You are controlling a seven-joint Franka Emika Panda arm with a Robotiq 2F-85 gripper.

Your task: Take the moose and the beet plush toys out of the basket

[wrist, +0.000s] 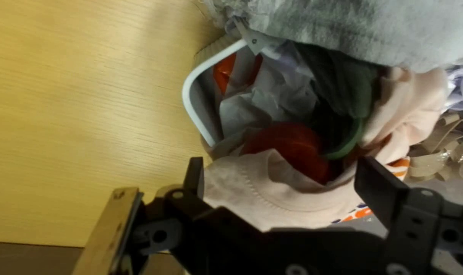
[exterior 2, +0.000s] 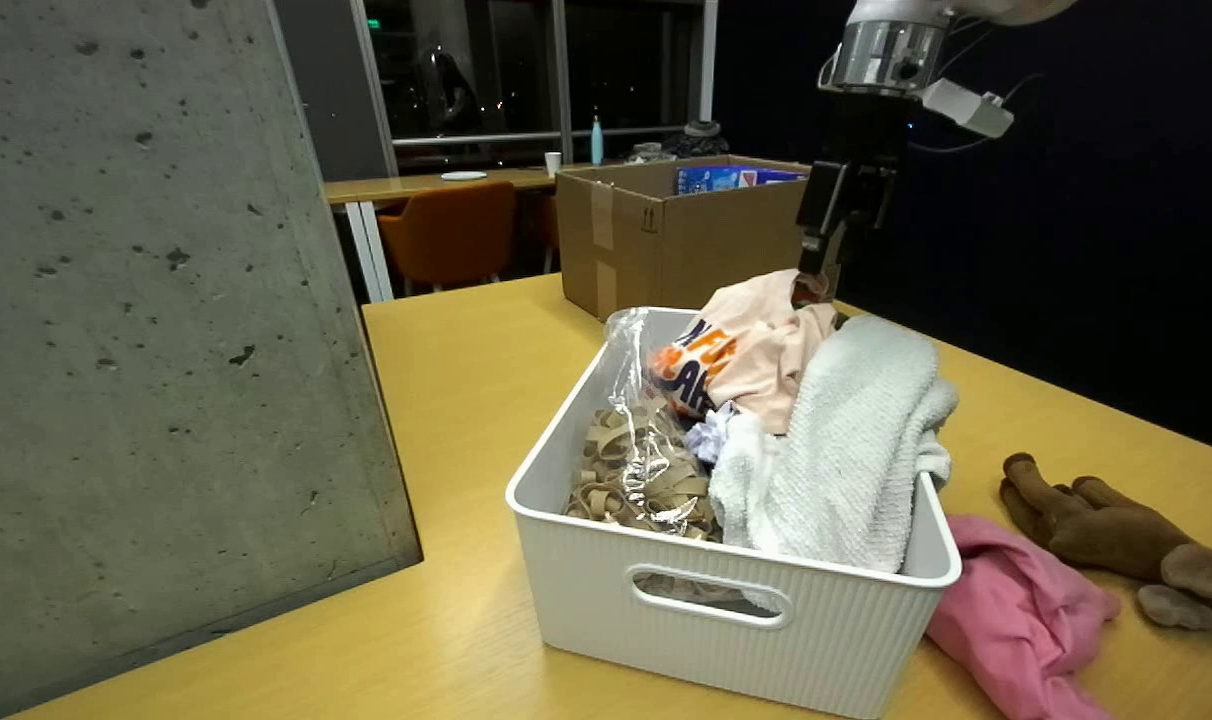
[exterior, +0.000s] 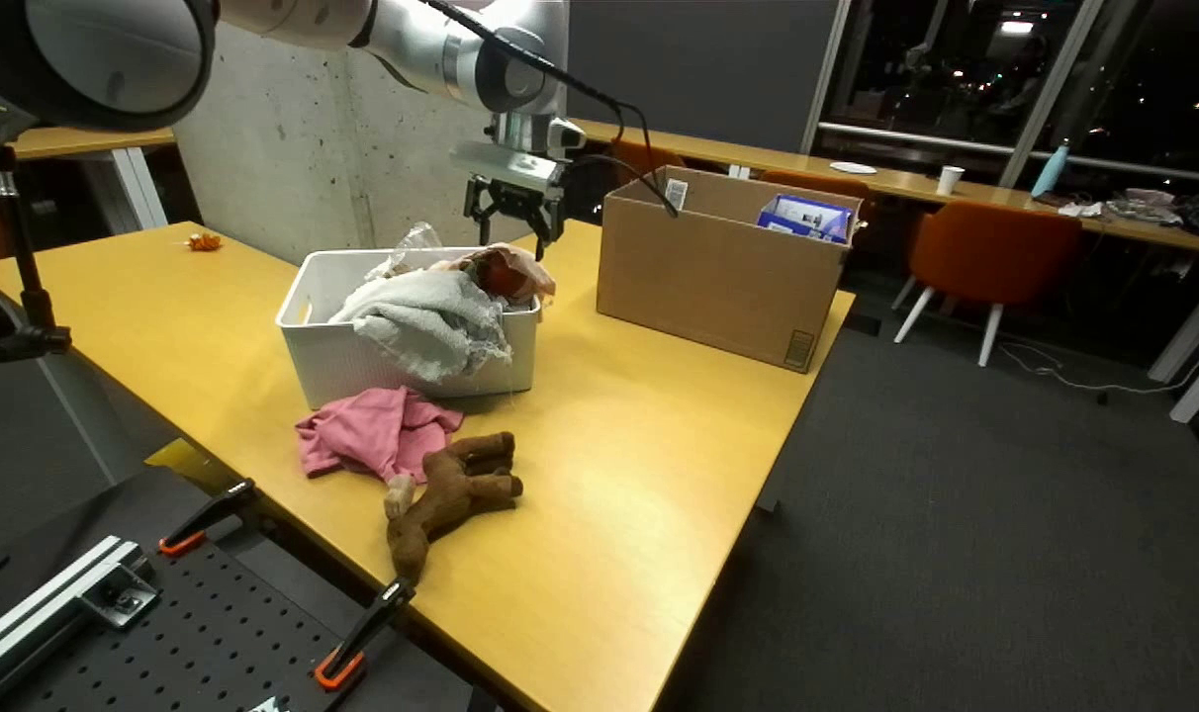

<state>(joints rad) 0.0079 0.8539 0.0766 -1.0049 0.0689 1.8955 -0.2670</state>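
Observation:
The brown moose plush [exterior: 451, 494] lies on its side on the table beside the white basket [exterior: 402, 361]; it also shows in an exterior view [exterior 2: 1106, 525]. In the wrist view, a dark red rounded thing [wrist: 292, 143], which may be the beet plush, sits in the basket's end, partly wrapped by a pale pink printed shirt [wrist: 292, 206]. Dark green parts [wrist: 346, 147] lie beside it. My gripper [wrist: 280, 162] is open above this shirt, with nothing held; in both exterior views it hangs just over that end of the basket [exterior: 512, 245] [exterior 2: 824, 265].
A pale towel [exterior 2: 856, 440] hangs over the basket's side, near a clear bag of tan strips [exterior 2: 646, 480]. A pink cloth [exterior: 377, 430] lies by the moose. A large cardboard box [exterior: 718, 277] stands behind. A concrete pillar [exterior 2: 166, 350] stands at the table's edge.

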